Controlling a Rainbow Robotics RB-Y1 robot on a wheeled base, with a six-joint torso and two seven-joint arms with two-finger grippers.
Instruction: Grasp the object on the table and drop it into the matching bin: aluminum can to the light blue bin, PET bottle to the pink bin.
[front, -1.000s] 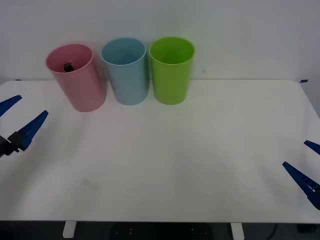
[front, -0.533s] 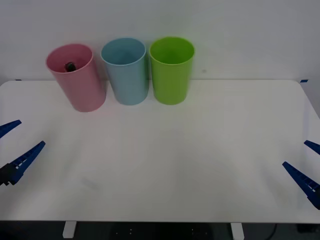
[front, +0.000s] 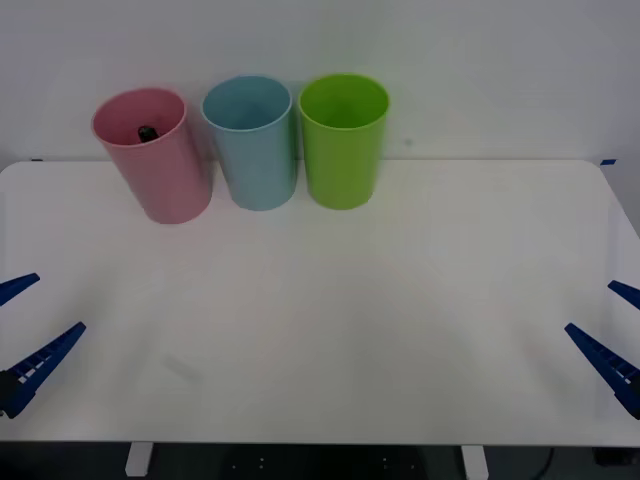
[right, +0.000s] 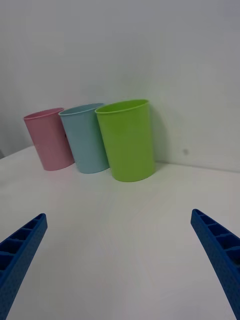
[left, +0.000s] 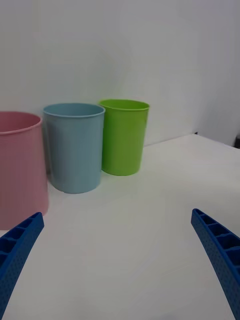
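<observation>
The pink bin (front: 153, 155) stands at the back left of the white table (front: 330, 320), and the black cap of the PET bottle (front: 146, 132) shows inside its rim. Beside it stands the light blue bin (front: 251, 142). My left gripper (front: 22, 330) is open at the table's front left edge, far from the bins, with nothing between its fingers. My right gripper (front: 612, 340) is open at the front right edge, also holding nothing. The pink bin (left: 19, 170) and light blue bin (left: 74, 146) show ahead in the left wrist view, and again as the pink bin (right: 49, 138) and light blue bin (right: 86, 138) in the right wrist view.
A green bin (front: 343, 138) stands right of the light blue one, all three in a row against the white wall. It appears as the green bin (left: 123, 136) in the left wrist view and the green bin (right: 126, 139) in the right wrist view. The tabletop spreads bare before the bins.
My left gripper has drawn back toward the front left edge of the table, away from the pink bin. The right arm has not moved.
</observation>
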